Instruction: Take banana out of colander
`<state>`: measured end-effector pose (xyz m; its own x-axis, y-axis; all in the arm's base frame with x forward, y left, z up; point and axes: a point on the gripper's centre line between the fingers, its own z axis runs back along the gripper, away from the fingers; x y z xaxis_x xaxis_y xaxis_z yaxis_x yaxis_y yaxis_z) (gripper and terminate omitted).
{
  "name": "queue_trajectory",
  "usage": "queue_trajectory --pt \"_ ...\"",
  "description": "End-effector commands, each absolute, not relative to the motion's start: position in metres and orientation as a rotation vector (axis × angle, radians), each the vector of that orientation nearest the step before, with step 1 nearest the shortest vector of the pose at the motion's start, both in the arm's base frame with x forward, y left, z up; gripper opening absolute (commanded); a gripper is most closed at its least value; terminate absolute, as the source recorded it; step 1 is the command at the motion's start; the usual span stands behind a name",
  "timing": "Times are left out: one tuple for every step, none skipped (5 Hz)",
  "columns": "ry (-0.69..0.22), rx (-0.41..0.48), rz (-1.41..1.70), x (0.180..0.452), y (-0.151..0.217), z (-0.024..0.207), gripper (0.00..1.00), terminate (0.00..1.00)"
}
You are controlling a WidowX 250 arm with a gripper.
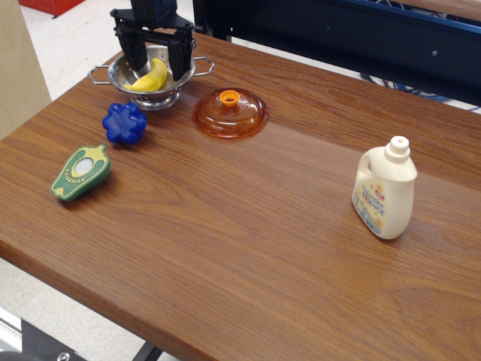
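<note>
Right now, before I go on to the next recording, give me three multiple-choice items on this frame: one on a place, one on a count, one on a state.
1. Where does the banana lie?
A. on the bare table
B. in the colander
C. under the orange lid

2. How many bottles stand on the table?
A. one
B. two
C. three

3. How is the hand?
A. shut beside the bottle
B. out of view
C. open, fingers either side of the banana

Key: 1 B, yellow shows inside the steel bowl. 2 A, only the cream bottle stands there. 3 C, the black fingers straddle it in the bowl.
</note>
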<state>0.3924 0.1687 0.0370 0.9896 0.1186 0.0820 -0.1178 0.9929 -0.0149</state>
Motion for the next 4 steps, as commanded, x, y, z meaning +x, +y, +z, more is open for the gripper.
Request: queue_trajectory --pt "-0.132 0.023 0.149 0.3885 0.1712 0.0449 1.00 0.00" --pt "-0.140 0.039 0.151 0.3858 0.1721 0.0403 1.00 0.00" --pt "-0.141 0.045 0.159 0.3853 0.1712 0.0374 0.00 0.00" --pt "-0.185 0.076 0.095 0.3859 0.1684 0.0351 0.00 0.00"
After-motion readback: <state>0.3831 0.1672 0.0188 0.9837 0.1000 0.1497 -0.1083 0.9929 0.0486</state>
